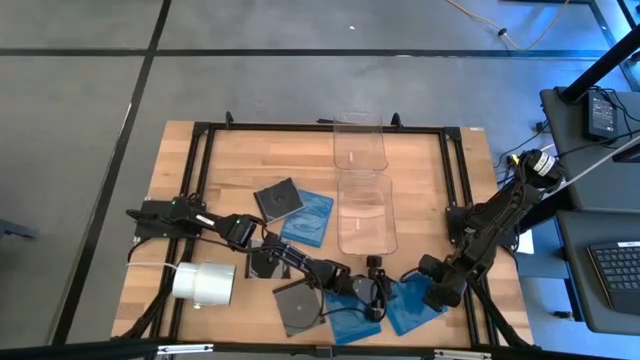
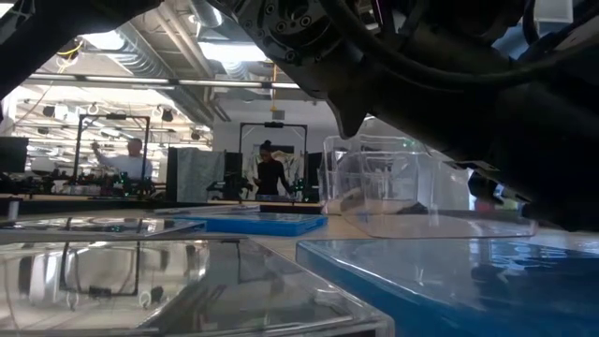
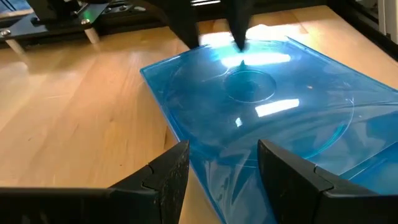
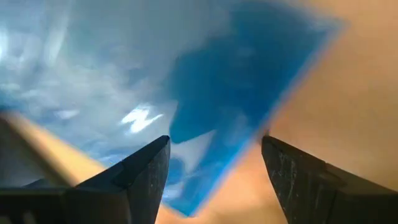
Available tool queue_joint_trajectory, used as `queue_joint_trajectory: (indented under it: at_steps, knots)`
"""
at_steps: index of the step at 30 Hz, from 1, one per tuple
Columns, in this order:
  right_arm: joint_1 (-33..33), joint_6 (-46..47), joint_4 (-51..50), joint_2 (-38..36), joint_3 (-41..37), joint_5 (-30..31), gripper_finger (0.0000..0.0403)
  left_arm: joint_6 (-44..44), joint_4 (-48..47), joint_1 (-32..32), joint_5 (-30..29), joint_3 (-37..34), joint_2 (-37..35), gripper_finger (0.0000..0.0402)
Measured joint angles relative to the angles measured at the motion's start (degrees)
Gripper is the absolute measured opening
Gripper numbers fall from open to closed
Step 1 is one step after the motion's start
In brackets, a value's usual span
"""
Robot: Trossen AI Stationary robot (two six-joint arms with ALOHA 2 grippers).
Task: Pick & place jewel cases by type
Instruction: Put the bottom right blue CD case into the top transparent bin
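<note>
Near the bottom centre of the high view, both grippers work over a cluster of blue cases on the wooden table (image 1: 230,160). The left gripper (image 1: 368,300) reaches in from the left edge, its arm stretched low across the table, and sits over a blue case (image 1: 352,318) at the lower middle. In the left wrist view its fingers (image 3: 163,180) are spread apart, one on each side of a corner of the next blue case to the right, not pinching it. The right gripper (image 1: 437,296) comes down from the right edge onto that same blue case (image 1: 412,305) just right of the first; the right wrist view shows its fingers (image 4: 140,174) spread wide, close above the blue case (image 4: 205,106).

Left of these, a dark case (image 1: 297,306) lies near the bottom edge. A second dark case (image 1: 278,198) lies higher up, at the frame's centre-left, with a third blue case (image 1: 312,217) just beside it. Another dark case (image 1: 262,262) is partly hidden under the left arm. A white roll (image 1: 205,283) lies at the lower left. Two clear bins (image 1: 362,185) stand in a column at the upper centre.
</note>
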Motion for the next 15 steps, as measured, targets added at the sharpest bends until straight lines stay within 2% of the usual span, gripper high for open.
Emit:
queue_joint_trajectory:
  at_steps: [8, 12, 15]
  knots:
    - [0.1, -5.6, -19.9, 0.0, 11.2, 7.1, 0.0260, -2.7, -0.4, 0.0, 1.0, 0.0, 0.0, 0.0184]
    - [0.6, -6.3, -23.2, 0.0, 16.7, 7.3, 0.0260, -5.2, -1.0, 0.0, 0.0, 0.0, 0.0, 0.0184]
    - [1.3, -3.7, -22.0, 0.9, 19.4, 4.1, 0.0260, -6.5, -1.2, 0.0, -0.7, 0.0, 0.0, 0.0184]
